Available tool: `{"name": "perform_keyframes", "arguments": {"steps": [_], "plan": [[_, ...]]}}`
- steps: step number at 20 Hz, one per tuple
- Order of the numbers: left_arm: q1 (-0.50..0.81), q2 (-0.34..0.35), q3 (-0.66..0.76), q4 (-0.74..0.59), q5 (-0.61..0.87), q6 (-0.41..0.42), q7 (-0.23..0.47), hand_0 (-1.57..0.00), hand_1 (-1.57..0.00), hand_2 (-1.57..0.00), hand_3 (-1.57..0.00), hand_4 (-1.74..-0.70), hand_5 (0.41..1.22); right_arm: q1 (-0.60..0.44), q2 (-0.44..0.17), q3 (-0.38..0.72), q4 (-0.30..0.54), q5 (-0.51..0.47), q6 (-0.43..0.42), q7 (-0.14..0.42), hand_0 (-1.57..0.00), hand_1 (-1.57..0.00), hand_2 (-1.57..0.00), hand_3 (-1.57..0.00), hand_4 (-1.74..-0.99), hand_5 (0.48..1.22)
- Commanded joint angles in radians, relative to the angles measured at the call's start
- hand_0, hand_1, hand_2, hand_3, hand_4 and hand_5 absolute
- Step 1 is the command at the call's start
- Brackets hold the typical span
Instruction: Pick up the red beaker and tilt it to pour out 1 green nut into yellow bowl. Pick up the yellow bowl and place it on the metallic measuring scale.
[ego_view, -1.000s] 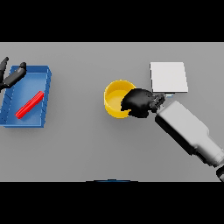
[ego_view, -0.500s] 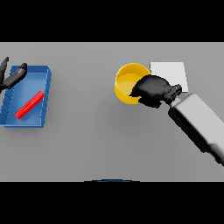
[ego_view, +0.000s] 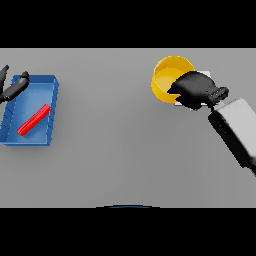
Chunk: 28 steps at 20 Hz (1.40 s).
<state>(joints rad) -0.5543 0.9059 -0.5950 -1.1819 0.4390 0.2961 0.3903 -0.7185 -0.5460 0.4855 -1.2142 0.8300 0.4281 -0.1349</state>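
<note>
Two hands showed in the head view. Right hand (ego_view: 194, 89) sat at the upper right of the grey table (ego_view: 120, 160), its fingers curled over the near rim of the yellow bowl (ego_view: 167, 75) and gripping it. Bowl appeared tilted, its opening facing partly toward the camera; inside looked plain yellow, no contents made out. A sliver of the pale measuring scale (ego_view: 180, 103) peeked out just below the hand, with another bit at the hand's upper right; most of it lay hidden under the hand and bowl. Could not tell whether the bowl touched the scale or was held above it.

Left hand (ego_view: 11, 88) hung at the far left edge, fingers straight and spread, holding nothing, just over the upper left corner of a blue tray (ego_view: 52, 112). Red beaker (ego_view: 33, 119) lay on its side, diagonally, inside that tray, well apart from the bowl.
</note>
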Motion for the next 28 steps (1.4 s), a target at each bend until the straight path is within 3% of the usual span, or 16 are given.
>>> {"name": "perform_keyframes", "arguments": {"steps": [1,4,8,14,16,19,21,23,24,25,28], "plan": [[0.007,0.003,-0.002,-0.006,0.000,0.000,0.003,0.00,0.00,0.00,0.00,-0.73,0.724,-0.008,-0.006,-0.011,0.030,-0.002,-0.012,-0.008,-1.57,-1.57,-1.54,-1.15,-1.741,1.221],[-0.007,-0.003,-0.002,-0.009,-0.001,0.009,0.017,0.00,0.00,0.00,0.00,-0.74,0.734,-0.033,-0.017,-0.024,0.127,0.012,-0.075,-0.047,-1.57,-1.57,-1.55,-1.15,-1.741,1.221],[-0.009,0.013,-0.004,-0.007,-0.005,-0.005,0.029,0.00,0.00,0.00,0.00,-0.72,0.732,-0.060,0.001,-0.046,0.272,0.035,-0.132,-0.053,-1.57,-1.57,-1.52,-1.16,-1.741,1.221],[0.009,0.014,-0.005,-0.030,0.006,0.004,0.042,0.00,0.00,0.00,0.00,-0.72,0.712,-0.095,0.032,-0.083,0.450,0.045,-0.184,-0.078,-1.57,-1.57,-1.44,-1.32,-1.741,1.221],[0.003,0.011,-0.006,-0.016,0.001,-0.004,0.033,0.00,0.00,0.00,0.00,-0.72,0.710,-0.100,0.032,-0.094,0.488,0.041,-0.190,-0.114,-1.57,-1.57,-1.42,-1.35,-1.741,1.221],[0.000,0.011,-0.002,-0.018,0.002,0.002,0.035,0.00,0.00,0.00,0.00,-0.73,0.713,-0.107,0.056,-0.110,0.523,0.031,-0.170,-0.100,-1.53,-1.57,-1.38,-1.44,-1.741,1.221],[0.001,0.009,-0.007,-0.016,-0.002,0.001,0.035,0.00,0.00,0.00,0.00,-0.73,0.712,-0.109,0.063,-0.114,0.537,0.035,-0.166,-0.100,-1.42,-1.57,-1.36,-1.49,-1.741,1.221],[-0.008,0.013,-0.007,-0.015,-0.002,0.000,0.055,0.00,0.00,0.00,0.00,-0.73,0.715,-0.120,0.066,-0.119,0.556,0.041,-0.161,-0.100,-1.40,-1.57,-1.39,-1.36,-1.741,1.221],[-0.004,0.011,-0.003,-0.012,0.002,-0.001,0.043,0.00,0.00,0.00,0.00,-0.73,0.717,-0.119,0.067,-0.126,0.556,0.039,-0.155,-0.096,-1.33,-1.46,-1.42,-1.20,-1.741,1.221],[-0.004,0.004,-0.005,-0.006,0.002,-0.002,0.038,0.00,0.00,0.00,0.00,-0.73,0.720,-0.124,0.064,-0.136,0.561,0.031,-0.143,-0.112,-1.13,-1.32,-1.33,-1.06,-1.701,1.221],[-0.004,0.005,0.001,-0.002,0.009,-0.013,0.026,0.00,0.00,0.00,0.00,-0.73,0.729,-0.116,0.070,-0.143,0.569,0.022,-0.133,-0.100,-0.58,-0.83,-0.91,-0.74,-1.588,1.016]]}}
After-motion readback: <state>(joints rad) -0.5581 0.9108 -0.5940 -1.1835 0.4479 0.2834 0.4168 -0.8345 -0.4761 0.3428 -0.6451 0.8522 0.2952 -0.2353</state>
